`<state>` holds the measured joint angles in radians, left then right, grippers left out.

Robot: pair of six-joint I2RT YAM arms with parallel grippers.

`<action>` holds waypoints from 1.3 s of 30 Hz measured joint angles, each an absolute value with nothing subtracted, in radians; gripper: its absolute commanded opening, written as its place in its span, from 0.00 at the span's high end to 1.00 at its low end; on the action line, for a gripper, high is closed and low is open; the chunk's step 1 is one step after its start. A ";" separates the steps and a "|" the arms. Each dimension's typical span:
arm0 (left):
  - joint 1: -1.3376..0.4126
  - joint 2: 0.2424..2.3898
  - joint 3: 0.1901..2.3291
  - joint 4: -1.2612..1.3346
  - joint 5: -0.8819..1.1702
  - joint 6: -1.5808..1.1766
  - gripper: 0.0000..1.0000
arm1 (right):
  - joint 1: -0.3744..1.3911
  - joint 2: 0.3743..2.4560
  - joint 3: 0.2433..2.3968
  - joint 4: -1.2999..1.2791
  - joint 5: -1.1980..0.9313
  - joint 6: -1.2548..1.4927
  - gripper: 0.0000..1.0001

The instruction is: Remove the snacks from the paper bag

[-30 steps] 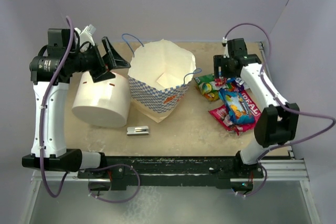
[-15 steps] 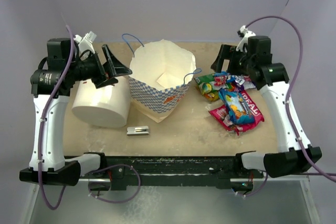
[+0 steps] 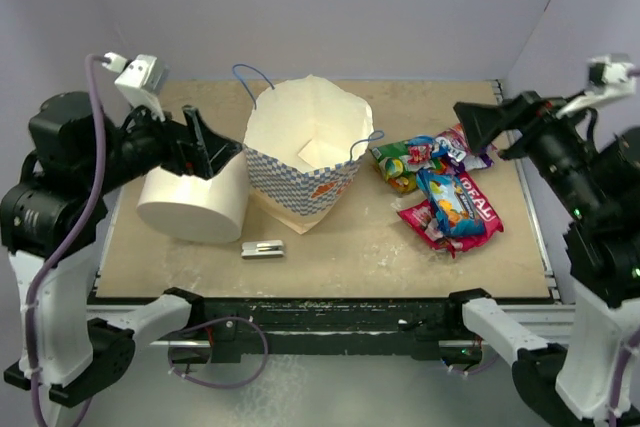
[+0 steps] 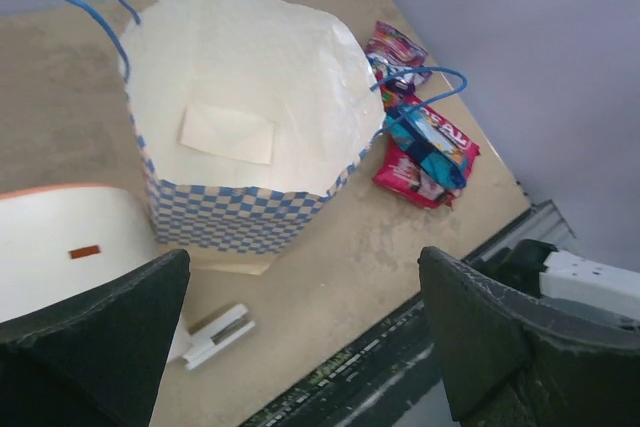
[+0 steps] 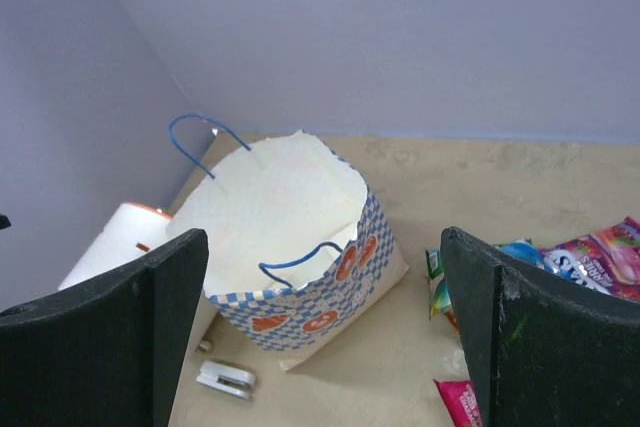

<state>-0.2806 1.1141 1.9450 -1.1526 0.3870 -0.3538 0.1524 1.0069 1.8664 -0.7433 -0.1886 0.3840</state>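
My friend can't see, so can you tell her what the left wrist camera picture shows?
A white paper bag with a blue-and-white checkered band stands open on the tan table, no packets showing inside. Glossy foil snack packets lie piled to its right; a white cylinder and small grey metal clip sit near the open left gripper.

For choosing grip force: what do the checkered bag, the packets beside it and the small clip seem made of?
Paper bag: thin matte paper, by its wavy rim and creases. Snacks: glossy foil or plastic film, crinkled with bright glare. Clip: probably metal, dull grey with light sheen; too small to be sure.
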 measured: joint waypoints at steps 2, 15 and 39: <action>-0.305 1.065 1.947 -1.156 0.326 -0.307 0.01 | 0.152 0.952 1.866 -0.747 -0.167 0.390 0.00; -0.310 0.887 1.883 -1.060 0.150 -0.342 0.01 | 0.152 0.913 1.805 -0.753 -0.068 0.429 0.01; -0.310 0.917 1.872 -1.063 0.072 -0.406 0.01 | 0.152 0.908 1.760 -0.767 0.041 0.409 0.00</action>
